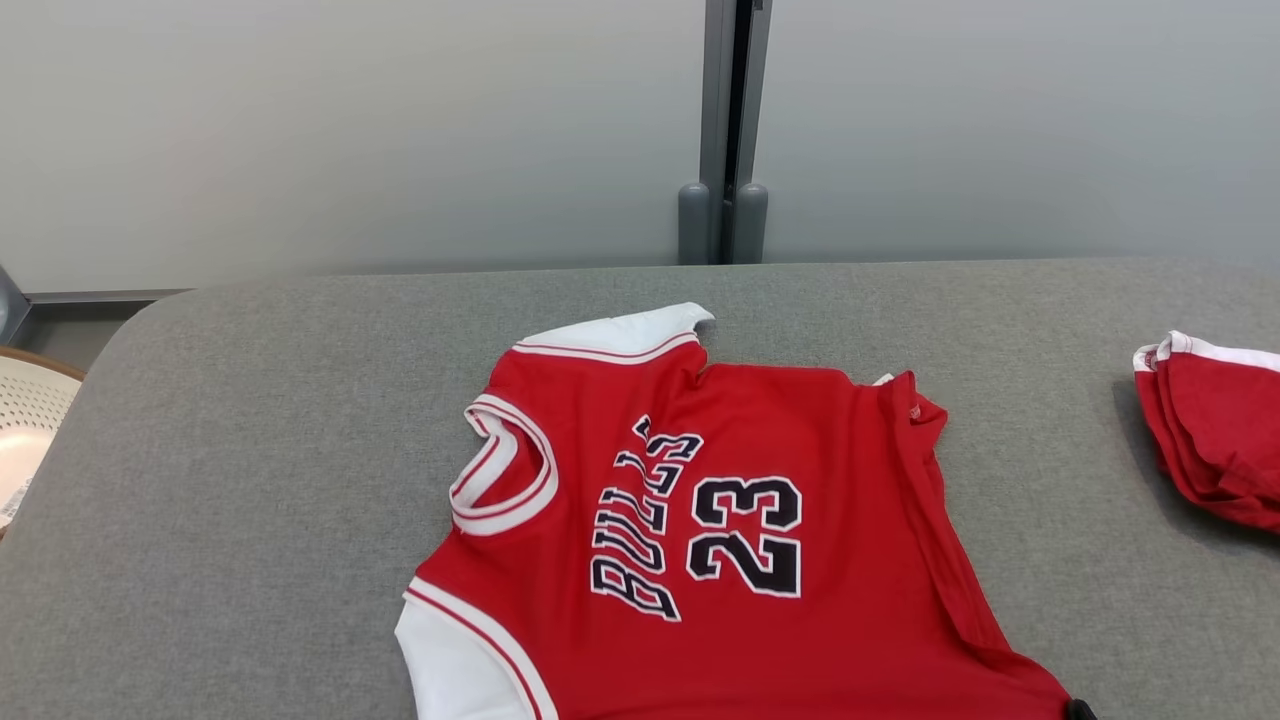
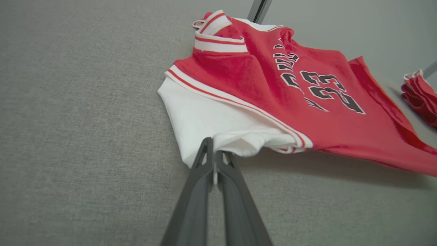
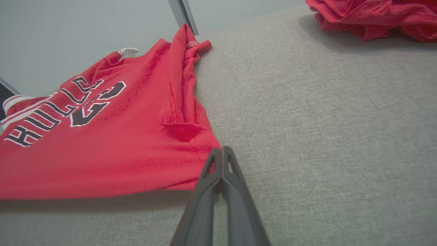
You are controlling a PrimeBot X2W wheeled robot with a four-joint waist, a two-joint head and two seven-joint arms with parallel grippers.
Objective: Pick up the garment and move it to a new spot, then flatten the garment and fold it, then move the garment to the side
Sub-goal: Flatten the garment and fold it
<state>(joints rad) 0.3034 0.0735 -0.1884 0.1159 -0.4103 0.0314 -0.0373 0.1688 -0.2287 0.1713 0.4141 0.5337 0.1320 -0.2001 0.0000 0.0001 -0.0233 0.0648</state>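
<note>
The garment [image 1: 730, 520] is a red jersey with white sleeves, "BULLS" and "23" on its chest. It lies spread on the grey padded table [image 1: 250, 450], collar to the left. In the left wrist view my left gripper [image 2: 214, 153] is shut on the edge of the white sleeve [image 2: 205, 119], which is raised a little off the table. My right gripper [image 3: 222, 152] is shut on the red hem corner of the garment [image 3: 102, 153], and that edge is lifted with a shadow beneath it. A dark tip of the right gripper [image 1: 1080, 710] peeks in at the bottom of the head view.
A second red garment [image 1: 1215, 440] lies bunched at the table's right edge, also seen in the right wrist view [image 3: 375, 17]. A white perforated basket [image 1: 25, 420] stands off the table's left end. Grey wall panels with a post [image 1: 725, 130] rise behind the table.
</note>
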